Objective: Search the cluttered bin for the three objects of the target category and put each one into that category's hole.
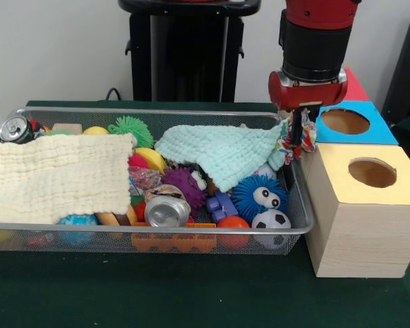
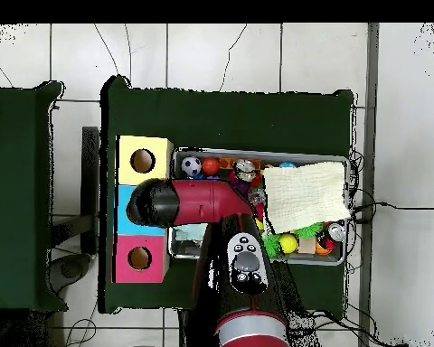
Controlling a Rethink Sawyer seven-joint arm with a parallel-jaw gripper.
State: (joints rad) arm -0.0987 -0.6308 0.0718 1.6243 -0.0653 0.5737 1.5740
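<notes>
My gripper (image 1: 299, 140) hangs over the right end of the wire mesh bin (image 1: 157, 227), shut on a crinkly white wad with confetti spots (image 1: 296, 145). The wad is held above the bin's rim, just left of the boxes. The yellow-topped wooden box (image 1: 342, 225) stands right of the bin, and its round hole (image 1: 372, 172) is a little right of the gripper and nearer the camera. A second crinkly wad (image 1: 145, 180) seems to lie mid-bin among the toys. In the overhead view the arm (image 2: 189, 202) covers the gripper; the yellow box's hole (image 2: 142, 161) and the bin (image 2: 257, 152) show.
A blue-topped box (image 1: 379, 130) and a red-topped box (image 1: 355, 85) stand behind the yellow one. In the bin lie a pale yellow cloth (image 1: 55, 178), a mint cloth (image 1: 219, 154), two silver cans (image 1: 167, 210) (image 1: 14, 128), a blue spiky ball (image 1: 260, 195) and a small football (image 1: 271, 222).
</notes>
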